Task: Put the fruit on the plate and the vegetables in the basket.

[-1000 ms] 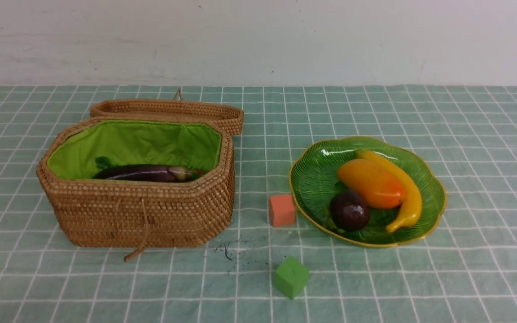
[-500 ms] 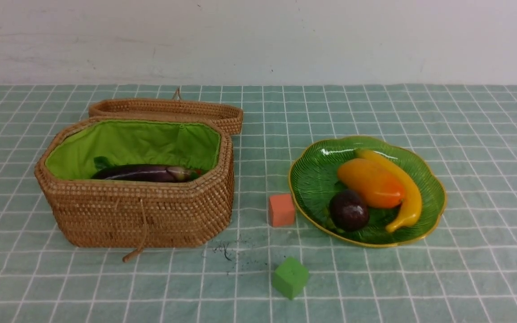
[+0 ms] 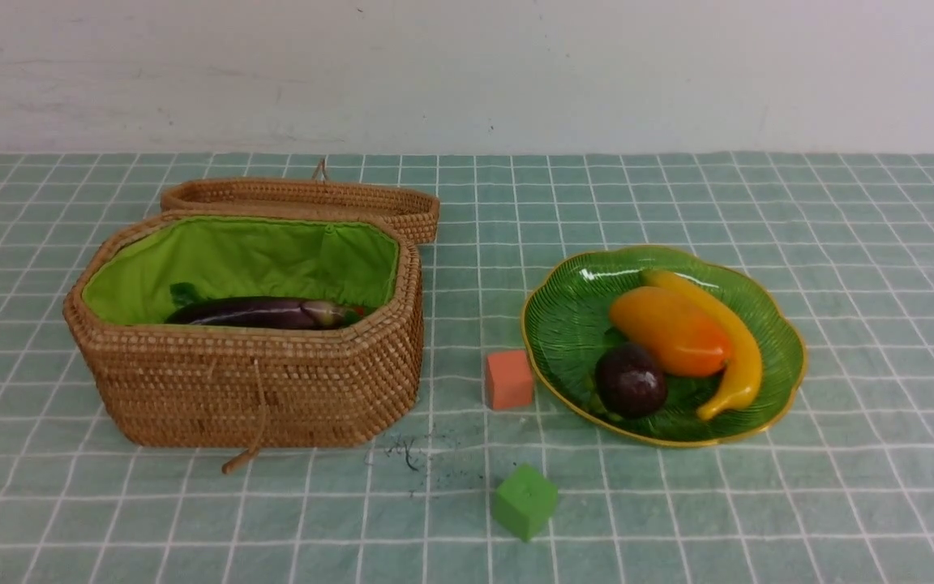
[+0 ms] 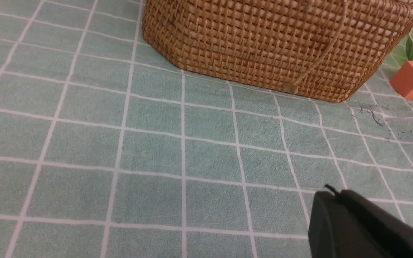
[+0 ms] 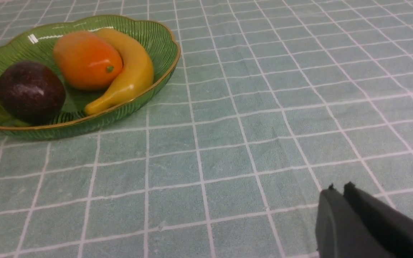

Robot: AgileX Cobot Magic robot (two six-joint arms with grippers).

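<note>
**Sorting appeared complete; both arms drawn back, nothing held**

The plate stood on the right of the checked surface and carried the mango, the banana and the mangosteen, the mango lying against the banana. The basket stood to the left, well apart from the plate, its lid thrown back behind it. The eggplant lay inside, long axis running left to right. Green leaf and a spot of red beside it suggested further vegetables, but the radish and carrot could not be confirmed.

The left gripper was low over bare cloth, jaws together, holding nothing; the basket lay ahead of it. The right gripper was likewise empty, its jaws all but together with a thin slit between them; the plate lay ahead and well apart.

A salmon cube sat just beside the plate's rim, a green cube nearer the robot. Neither belonged to the task.

In my judgement no further pick was required. No brand, label or writing was legible anywhere.
</note>
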